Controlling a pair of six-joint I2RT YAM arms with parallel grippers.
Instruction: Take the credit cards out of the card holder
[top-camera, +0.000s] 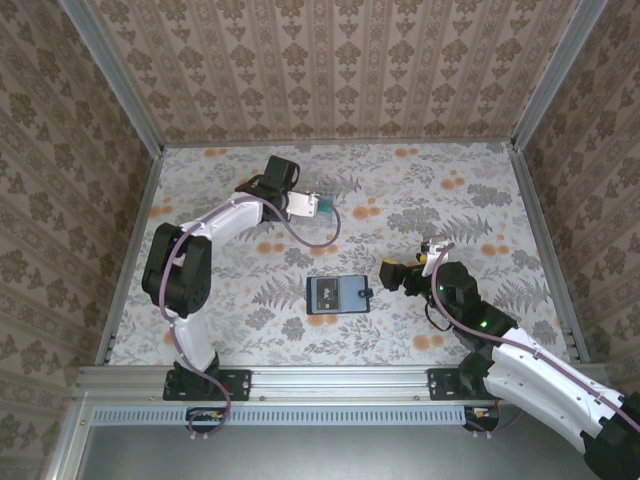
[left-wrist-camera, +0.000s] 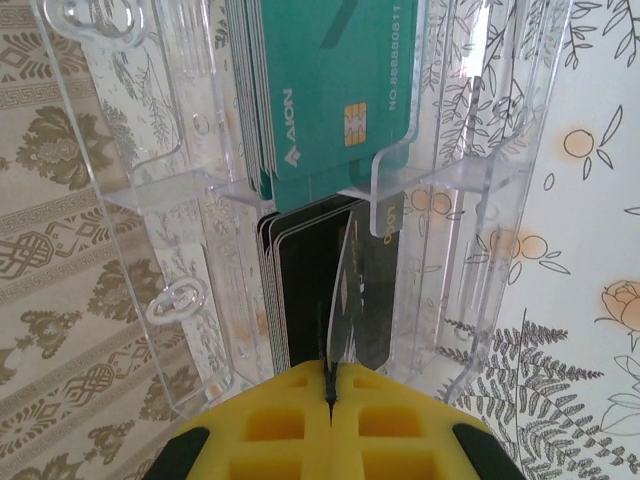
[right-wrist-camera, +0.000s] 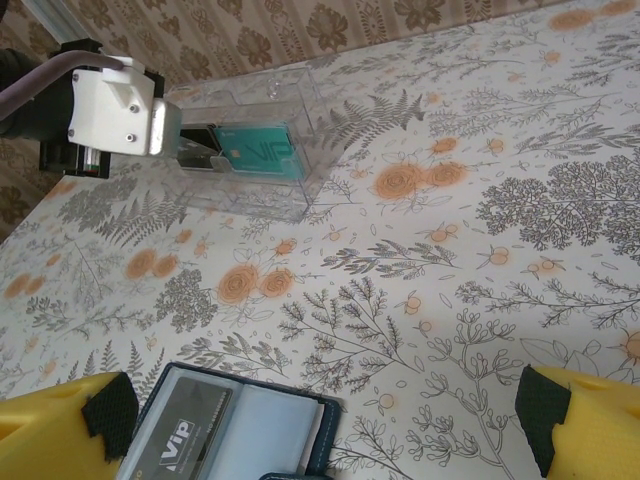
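Note:
The card holder (top-camera: 337, 295) lies open and flat at mid-table, its grey-blue inner face up. A dark VIP card (right-wrist-camera: 176, 444) sits in its left pocket. My right gripper (top-camera: 396, 272) hovers just right of the holder, open and holding nothing; its yellow fingers (right-wrist-camera: 60, 430) stand wide apart, with the holder (right-wrist-camera: 250, 430) low between them. My left gripper (left-wrist-camera: 330, 375) is shut on a thin dark credit card (left-wrist-camera: 343, 290) seen edge-on, inside the lower part of a clear plastic box (left-wrist-camera: 190, 200). Teal cards (left-wrist-camera: 340, 90) stand in the box's far part and black cards (left-wrist-camera: 295, 280) in the near one.
The clear box (top-camera: 318, 207) rests on the flowered table toward the back, with the left arm (top-camera: 240, 212) stretched over to it. Patterned walls and metal rails (top-camera: 130, 260) close the table on three sides. Open tabletop lies to the right of the box.

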